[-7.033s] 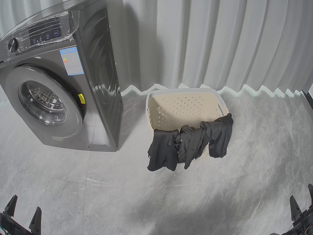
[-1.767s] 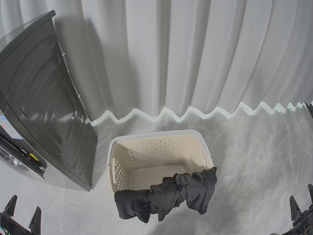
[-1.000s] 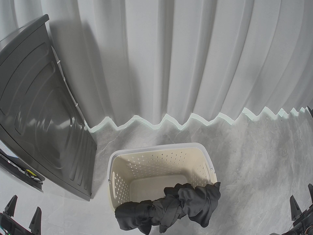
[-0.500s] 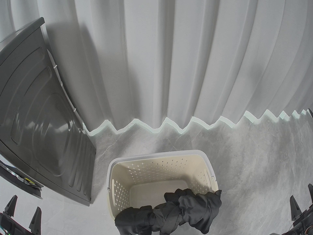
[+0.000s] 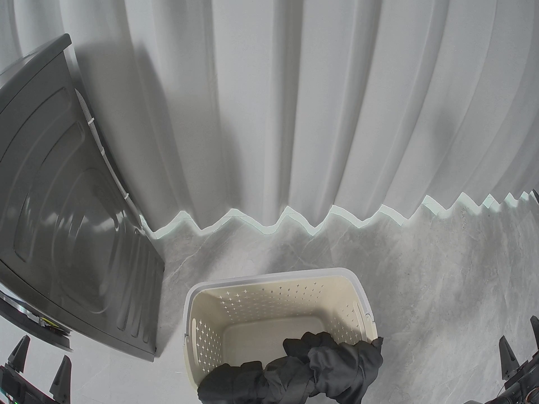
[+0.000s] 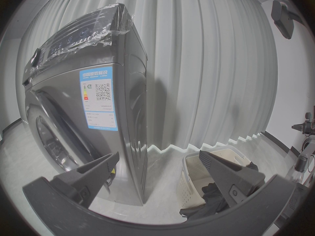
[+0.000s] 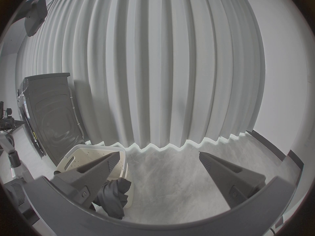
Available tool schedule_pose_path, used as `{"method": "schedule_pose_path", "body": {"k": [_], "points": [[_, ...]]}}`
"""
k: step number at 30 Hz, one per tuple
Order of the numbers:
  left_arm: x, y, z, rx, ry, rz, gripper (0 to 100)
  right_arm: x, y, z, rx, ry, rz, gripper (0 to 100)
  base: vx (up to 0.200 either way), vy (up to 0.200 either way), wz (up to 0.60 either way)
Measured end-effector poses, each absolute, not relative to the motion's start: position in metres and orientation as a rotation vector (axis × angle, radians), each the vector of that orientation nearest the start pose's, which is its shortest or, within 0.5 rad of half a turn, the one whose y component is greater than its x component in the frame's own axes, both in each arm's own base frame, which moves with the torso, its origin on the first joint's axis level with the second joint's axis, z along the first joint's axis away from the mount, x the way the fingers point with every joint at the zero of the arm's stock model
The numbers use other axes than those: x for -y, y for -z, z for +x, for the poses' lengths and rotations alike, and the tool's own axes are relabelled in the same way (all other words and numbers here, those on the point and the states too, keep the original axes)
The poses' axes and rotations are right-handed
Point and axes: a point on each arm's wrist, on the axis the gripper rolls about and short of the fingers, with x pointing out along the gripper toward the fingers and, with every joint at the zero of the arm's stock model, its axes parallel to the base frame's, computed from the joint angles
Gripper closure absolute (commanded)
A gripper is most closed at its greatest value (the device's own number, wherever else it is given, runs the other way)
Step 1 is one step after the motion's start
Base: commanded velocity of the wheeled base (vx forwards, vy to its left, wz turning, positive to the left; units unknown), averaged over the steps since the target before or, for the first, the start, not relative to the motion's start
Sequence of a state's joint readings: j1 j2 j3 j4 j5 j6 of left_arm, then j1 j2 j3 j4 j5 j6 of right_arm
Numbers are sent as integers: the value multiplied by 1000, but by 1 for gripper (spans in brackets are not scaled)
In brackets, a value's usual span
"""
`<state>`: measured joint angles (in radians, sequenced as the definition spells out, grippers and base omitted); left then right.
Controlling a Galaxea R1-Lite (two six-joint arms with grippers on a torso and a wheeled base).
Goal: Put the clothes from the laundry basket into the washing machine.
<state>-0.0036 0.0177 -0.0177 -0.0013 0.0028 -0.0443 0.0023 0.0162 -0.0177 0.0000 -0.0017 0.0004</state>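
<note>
Head camera moved closer to laundry basket (image 5: 269, 304); washing machine (image 5: 62, 220) now side-on.

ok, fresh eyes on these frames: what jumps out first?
The dark clothes, bunched and draped over the near rim of the cream laundry basket on the floor just ahead of the robot. Next comes the big grey washing machine standing to the basket's left, both set against a white pleated curtain.

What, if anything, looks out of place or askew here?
The dark clothes are not lying inside the laundry basket: they are draped over its near rim, partly hanging outside. Crinkled plastic film also covers the control panel of the washing machine.
</note>
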Motion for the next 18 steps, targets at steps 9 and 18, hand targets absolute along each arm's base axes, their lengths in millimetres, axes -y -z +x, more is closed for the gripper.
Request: {"method": "schedule_pose_path", "body": {"k": [9, 18], "points": [[0, -81, -23, 1, 0, -44, 0, 0, -81, -23, 1, -1, 0, 0, 0, 0, 0], [0, -81, -23, 1, 1, -44, 0, 0, -81, -23, 1, -1, 0, 0, 67, 0, 0]]}}
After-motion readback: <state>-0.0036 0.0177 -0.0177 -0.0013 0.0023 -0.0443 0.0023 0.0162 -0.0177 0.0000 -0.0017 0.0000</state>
